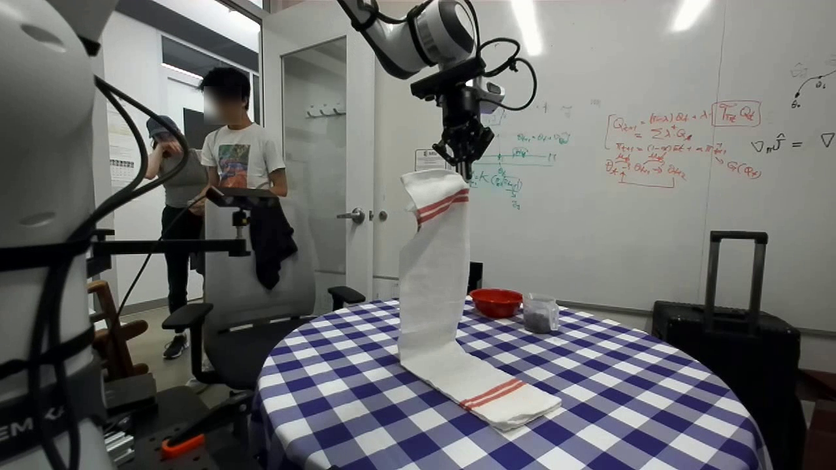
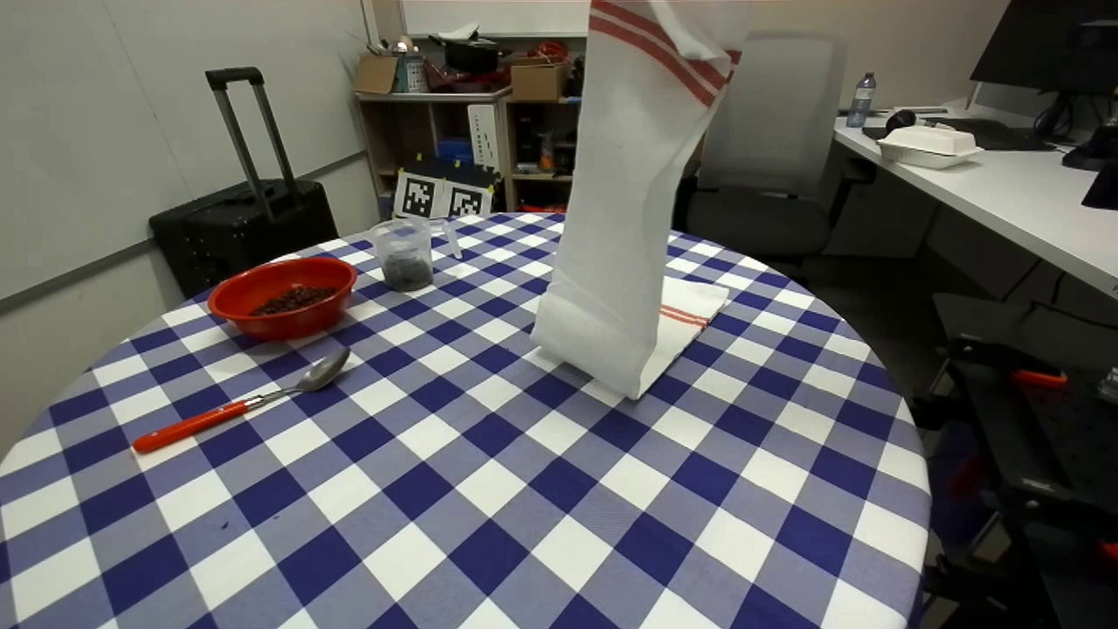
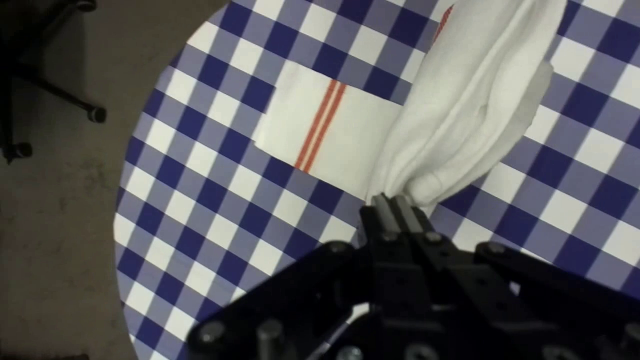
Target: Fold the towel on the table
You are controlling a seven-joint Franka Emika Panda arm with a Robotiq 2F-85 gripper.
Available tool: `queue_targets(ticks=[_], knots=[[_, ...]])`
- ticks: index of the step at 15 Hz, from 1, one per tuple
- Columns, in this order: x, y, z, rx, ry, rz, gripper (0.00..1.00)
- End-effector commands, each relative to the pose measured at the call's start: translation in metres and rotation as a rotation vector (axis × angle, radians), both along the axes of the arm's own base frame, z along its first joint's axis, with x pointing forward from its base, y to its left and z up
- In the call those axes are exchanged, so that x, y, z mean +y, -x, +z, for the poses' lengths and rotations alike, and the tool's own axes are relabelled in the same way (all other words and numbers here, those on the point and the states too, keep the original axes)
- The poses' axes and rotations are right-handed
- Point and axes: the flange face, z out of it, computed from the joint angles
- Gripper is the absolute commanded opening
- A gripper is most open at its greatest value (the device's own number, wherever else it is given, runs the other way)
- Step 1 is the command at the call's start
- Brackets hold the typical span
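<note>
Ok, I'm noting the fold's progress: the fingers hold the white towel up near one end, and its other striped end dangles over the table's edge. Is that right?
Not quite: the other striped end doesn't dangle; it lies on the table, as the wrist view shows. The fingers do hold the white towel up near one end.

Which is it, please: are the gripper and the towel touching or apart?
Touching. The wrist view shows the gripper closed on the towel, whose cloth bunches right where the jaws meet.
</note>
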Motion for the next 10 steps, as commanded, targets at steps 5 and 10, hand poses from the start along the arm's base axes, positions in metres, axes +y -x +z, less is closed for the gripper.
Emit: queue_targets(ticks=[5,10], knots=[[-0.087,0.048,0.01,0.025,0.188,-0.043,0.0],[-0.123,0.058,-0.023,0.093,0.269,-0.062,0.0]])
